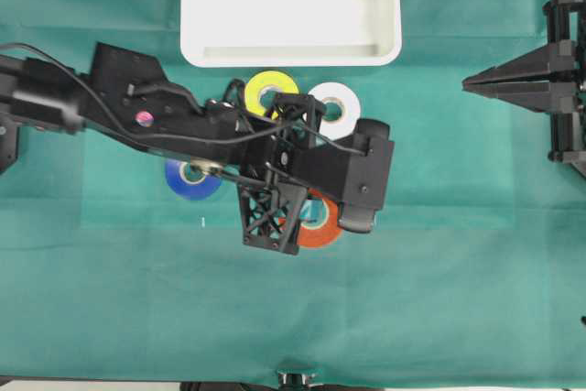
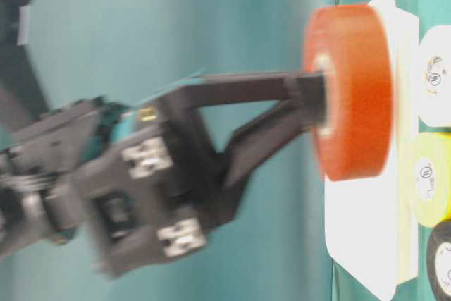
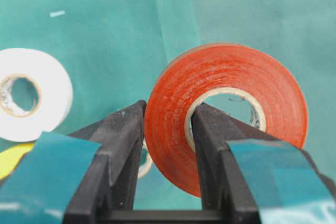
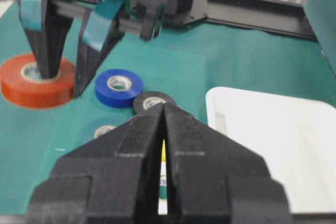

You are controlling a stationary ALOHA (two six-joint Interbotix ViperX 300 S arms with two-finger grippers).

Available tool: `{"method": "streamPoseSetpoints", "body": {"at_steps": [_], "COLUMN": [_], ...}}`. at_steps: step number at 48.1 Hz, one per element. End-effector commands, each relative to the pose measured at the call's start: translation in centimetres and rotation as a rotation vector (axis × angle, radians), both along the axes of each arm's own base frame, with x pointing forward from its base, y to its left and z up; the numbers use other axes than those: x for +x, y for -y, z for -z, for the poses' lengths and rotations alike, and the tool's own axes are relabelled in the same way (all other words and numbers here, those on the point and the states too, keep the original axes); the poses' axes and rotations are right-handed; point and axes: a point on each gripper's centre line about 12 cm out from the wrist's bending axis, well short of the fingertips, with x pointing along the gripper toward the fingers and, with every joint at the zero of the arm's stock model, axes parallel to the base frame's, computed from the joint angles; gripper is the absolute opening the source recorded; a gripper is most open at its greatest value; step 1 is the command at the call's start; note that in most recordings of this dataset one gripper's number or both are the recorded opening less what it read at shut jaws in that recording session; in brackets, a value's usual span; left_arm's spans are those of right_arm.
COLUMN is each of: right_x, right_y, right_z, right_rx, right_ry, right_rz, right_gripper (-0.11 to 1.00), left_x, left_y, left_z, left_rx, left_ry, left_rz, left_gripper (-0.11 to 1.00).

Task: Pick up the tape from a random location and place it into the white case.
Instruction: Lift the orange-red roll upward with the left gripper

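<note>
Left hand [image 3: 165,145] pinches the tape [image 3: 226,114], one finger inside its core, one outside.

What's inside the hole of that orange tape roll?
One finger of the left gripper sits inside the orange tape roll's pale core; its partner presses outside. Green cloth shows through above. Anything beneath the roll is hidden.

Place: robotics lab bench
Signs: green cloth [image 1: 458,254] over table; second black arm [image 1: 540,80] parked at 3 o'clock

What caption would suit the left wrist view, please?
Left gripper clamps the orange-red tape, one finger through its core, above the green cloth.
</note>
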Motion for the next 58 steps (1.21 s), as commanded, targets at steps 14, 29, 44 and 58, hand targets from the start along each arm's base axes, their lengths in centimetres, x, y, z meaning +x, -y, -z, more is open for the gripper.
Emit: {"method": "streamPoseSetpoints", "body": {"at_steps": [14,29,44,58], "right_x": [0.3,0.2,0.2,0.3], "right_y": [0.0,0.0,0.0,0.0], "right_z": [-0.9,-0.9,-0.9,-0.8], "right_rx": [0.002,0.002,0.000,0.000], "right_ry": [0.023,0.014,0.014,0.012], "right_rz": [-0.001,-0.001,-0.002,-0.002], "right_gripper": [0.00,0.00,0.00,0.00], "left_x": [-2.5,-3.9,-4.0,-4.0], "left_y": [0.0,0.4,0.4,0.4], "left_z": [-9.0,-12.6,-12.7,-12.7], "left_rx": [-0.019,-0.026,-0.025,-0.024], "left_ry": [0.129,0.157,0.151,0.150], "left_rz": [0.012,0.027,0.027,0.027], "left_gripper": [0.24,0.24,0.24,0.24]}}
